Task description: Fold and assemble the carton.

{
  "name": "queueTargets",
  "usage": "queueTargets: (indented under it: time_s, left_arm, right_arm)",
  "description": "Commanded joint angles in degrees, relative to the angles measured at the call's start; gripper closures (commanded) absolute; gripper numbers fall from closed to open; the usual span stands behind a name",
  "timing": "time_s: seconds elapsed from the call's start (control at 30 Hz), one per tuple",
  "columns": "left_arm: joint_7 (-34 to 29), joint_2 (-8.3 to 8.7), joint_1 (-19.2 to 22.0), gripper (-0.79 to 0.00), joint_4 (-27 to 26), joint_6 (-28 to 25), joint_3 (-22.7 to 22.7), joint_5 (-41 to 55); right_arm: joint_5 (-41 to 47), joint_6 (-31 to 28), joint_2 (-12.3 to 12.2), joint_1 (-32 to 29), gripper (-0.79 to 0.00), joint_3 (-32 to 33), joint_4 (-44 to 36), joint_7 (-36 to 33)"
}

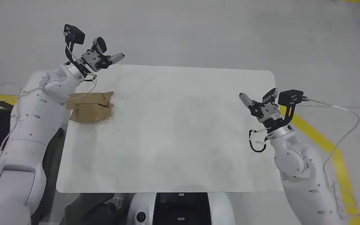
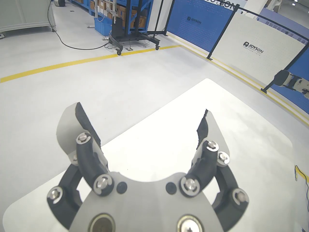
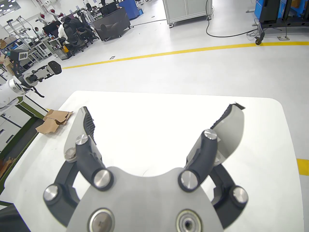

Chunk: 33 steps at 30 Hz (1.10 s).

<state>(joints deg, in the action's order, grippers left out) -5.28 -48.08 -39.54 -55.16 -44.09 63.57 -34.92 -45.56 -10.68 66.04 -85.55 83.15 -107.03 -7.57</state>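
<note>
Over the table's (image 1: 180, 124) far left corner, the left gripper (image 1: 110, 50) hangs with jaws spread, holding nothing. The flat carton (image 1: 90, 107) lies near it, back toward the robot, at the left edge, its long axis crosswise. The right gripper (image 1: 259, 97), likewise spread and empty, is well apart, so the left arm is nearer.

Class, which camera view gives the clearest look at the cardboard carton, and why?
The top view: the carton lies flat by the table's edge, seen from above, outline clear. The right wrist view shows it far off, at a low angle. The left wrist view faces away, across the table.
</note>
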Motion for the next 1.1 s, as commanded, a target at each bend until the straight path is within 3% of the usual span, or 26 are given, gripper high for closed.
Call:
queueTargets:
  time_s: [0.0,0.2,0.5,0.7,1.07]
  left_arm:
    - [-1.3,0.56,-1.0,-0.785,0.1,-0.5,1.8,1.4]
    - [-12.9,2.64,-2.8,-0.785,4.2,-4.2,7.8,12.3]
    - [-33.4,5.86,-2.4,-0.785,14.9,-9.0,15.2,28.9]
    - [-45.3,7.52,-0.7,-0.785,21.4,-6.8,17.7,35.7]
    - [-50.1,8.57,0.7,-0.785,27.0,-4.4,17.3,37.4]
  right_arm:
    - [0.0,0.0,0.0,0.0,-0.785,0.0,0.0,0.0]
    - [0.0,0.0,0.0,0.0,-0.785,0.0,0.0,0.0]
    - [0.0,0.0,0.0,0.0,-0.785,0.0,0.0,0.0]
    - [0.0,0.0,0.0,0.0,-0.785,0.0,0.0,0.0]
    - [0.0,0.0,0.0,0.0,-0.785,0.0,0.0,0.0]
